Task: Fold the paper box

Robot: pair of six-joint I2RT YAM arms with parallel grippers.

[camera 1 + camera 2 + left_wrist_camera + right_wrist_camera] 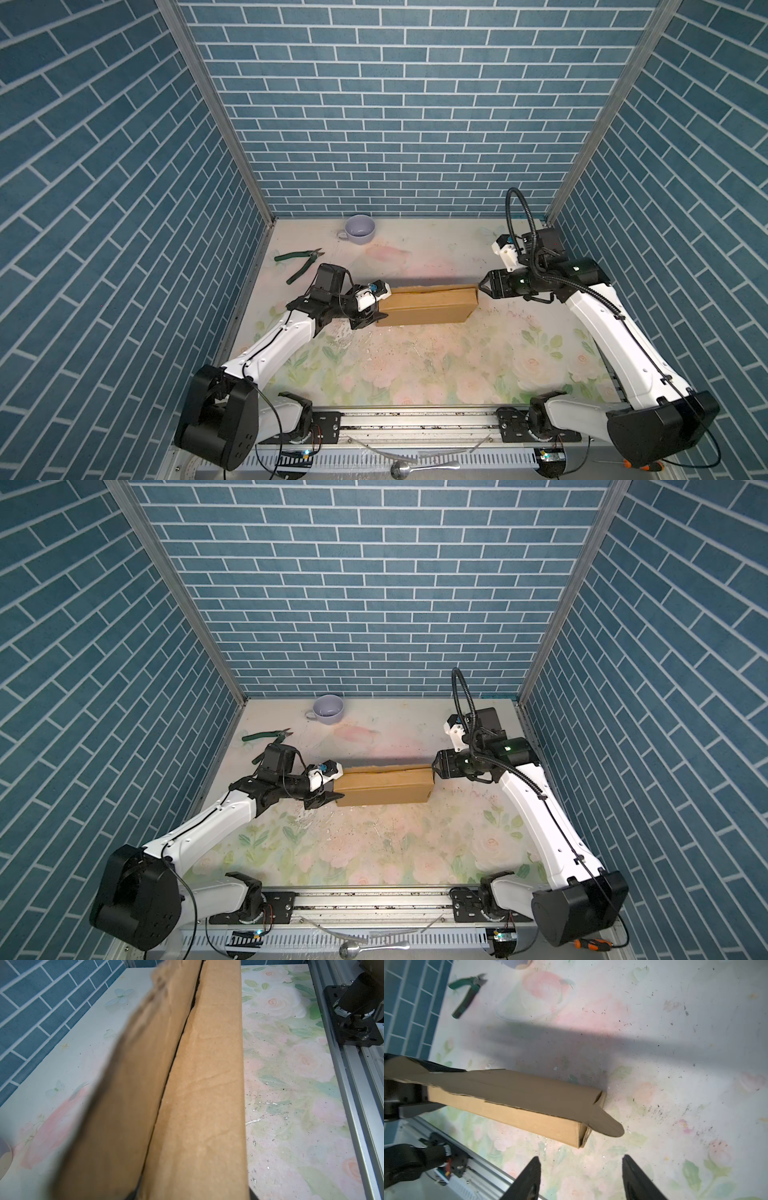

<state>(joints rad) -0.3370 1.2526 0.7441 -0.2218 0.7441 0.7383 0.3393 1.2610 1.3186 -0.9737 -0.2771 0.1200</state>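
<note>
The paper box [428, 305] [386, 787] is a long brown cardboard box lying across the middle of the table. Its top flap [145, 1084] stands slightly ajar along the back edge. A rounded flap ear [610, 1126] sticks out past its right end. My left gripper [376, 309] [334, 787] straddles the box's left end and is shut on it; in the left wrist view only dark bits of its fingers [253, 1195] show beside the cardboard. My right gripper [484, 289] [434, 766] [581, 1157] hovers just off the box's right end, open, with nothing between its fingers.
A lilac cup [360, 229] stands at the back near the wall. Green-handled cutters [301, 264] lie at the back left, behind my left arm. A metal rail [415, 419] runs along the front edge, with a spoon [411, 469] below it. Brick-patterned walls close three sides.
</note>
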